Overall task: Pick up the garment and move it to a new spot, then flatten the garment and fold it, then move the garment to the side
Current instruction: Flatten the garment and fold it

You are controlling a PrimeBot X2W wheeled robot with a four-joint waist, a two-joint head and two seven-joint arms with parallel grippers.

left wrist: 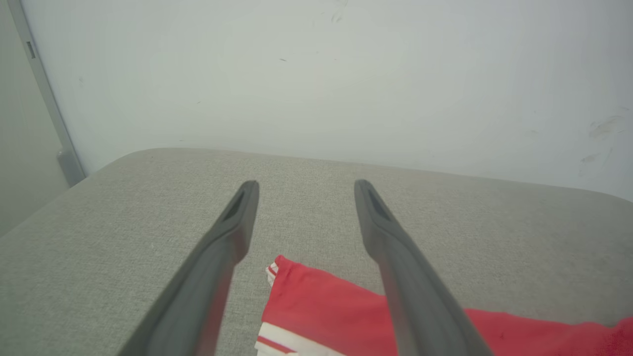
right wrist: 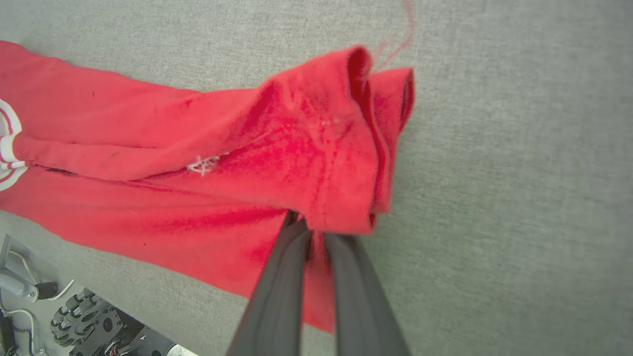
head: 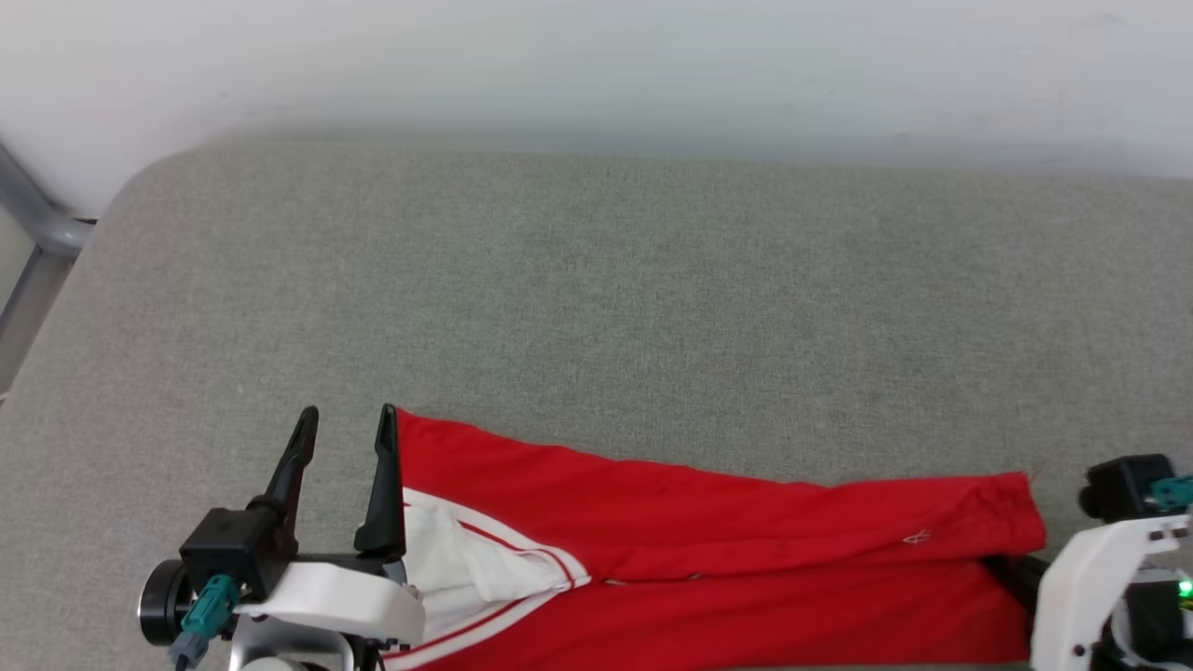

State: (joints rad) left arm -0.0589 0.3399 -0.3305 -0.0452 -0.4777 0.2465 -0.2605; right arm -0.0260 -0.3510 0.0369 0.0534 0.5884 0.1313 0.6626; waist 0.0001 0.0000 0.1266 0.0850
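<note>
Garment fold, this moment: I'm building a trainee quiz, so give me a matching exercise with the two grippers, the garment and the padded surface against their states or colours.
1 left gripper
2 right gripper
3 garment
4 padded surface

a grey
b shut on a red corner
c open, holding nothing
d red with white trim

Pairs: 1-c, 2-b, 3-d, 4-a

The garment (head: pixel 708 522) lies lengthwise along the near edge of the tabletop (head: pixel 596 280), stretched between the 2 pincers. Its left corner sits below the left pincer (head: pixel 347 413), running from the gap between the fingers out past the right finger. Its right end is bunched over the tips of the right pincer (right wrist: pixel 316 236). Beyond both pincers the tabletop runs back to the wall (head: pixel 596 65).
</note>
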